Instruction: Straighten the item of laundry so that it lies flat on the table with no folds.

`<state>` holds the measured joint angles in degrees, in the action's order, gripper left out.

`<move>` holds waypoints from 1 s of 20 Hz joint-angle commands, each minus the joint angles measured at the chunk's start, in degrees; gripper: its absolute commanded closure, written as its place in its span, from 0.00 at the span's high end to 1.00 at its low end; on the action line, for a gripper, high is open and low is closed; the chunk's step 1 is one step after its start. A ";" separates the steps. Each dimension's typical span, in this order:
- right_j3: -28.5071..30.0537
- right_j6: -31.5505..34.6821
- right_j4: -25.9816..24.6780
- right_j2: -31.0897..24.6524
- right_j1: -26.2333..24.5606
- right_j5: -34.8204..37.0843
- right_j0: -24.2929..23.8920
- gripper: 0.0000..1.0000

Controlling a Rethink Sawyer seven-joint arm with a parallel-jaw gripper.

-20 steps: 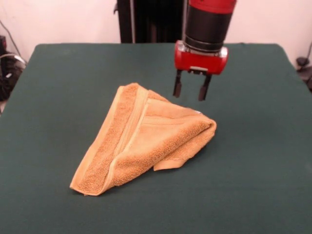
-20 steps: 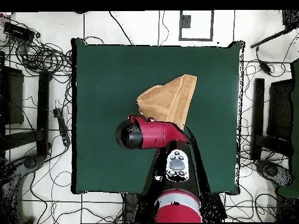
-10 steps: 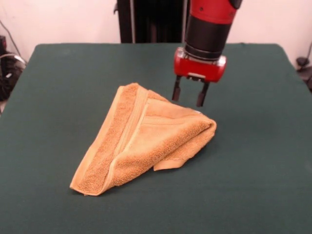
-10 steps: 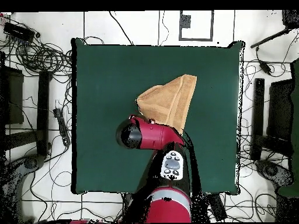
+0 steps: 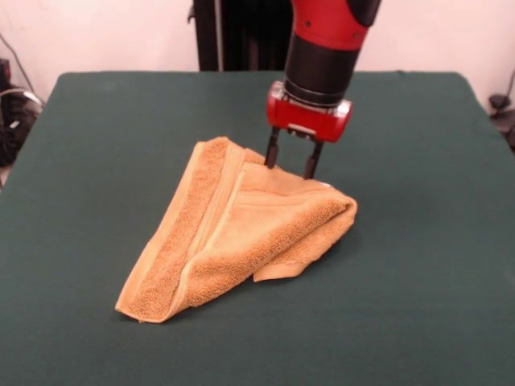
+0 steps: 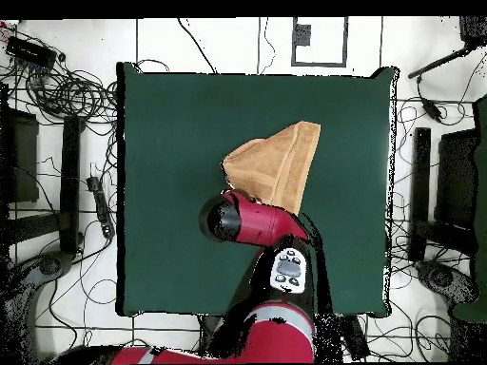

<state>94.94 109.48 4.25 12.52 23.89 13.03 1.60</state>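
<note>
The golden-orange towel (image 5: 241,229) lies folded into a rough triangle on the dark green table (image 5: 96,137), with a paler band along its left edge. In the overhead view the towel (image 6: 276,162) sits right of the table's (image 6: 171,114) centre. My gripper (image 5: 289,162) is open, its two dark fingers (image 5: 271,151) pointing down at the towel's far edge, tips at or just above the cloth. From above, the red arm (image 6: 252,220) covers the gripper and the towel's near edge.
Cables and stands (image 6: 57,95) lie on the floor round the table. The robot's dark pedestal (image 5: 241,32) stands behind the table's far edge.
My gripper has moved left and down, from beside the towel's far right corner to over its far edge. The towel has not moved.
</note>
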 commanded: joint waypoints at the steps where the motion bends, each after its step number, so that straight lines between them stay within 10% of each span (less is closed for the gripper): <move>1: -3.92 6.74 -0.37 -0.34 -3.79 3.65 1.74 1.00; 20: -8.89 5.96 0.31 -2.80 -10.70 1.67 -0.96 1.00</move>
<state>89.38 109.48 4.26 15.40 19.04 13.45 2.52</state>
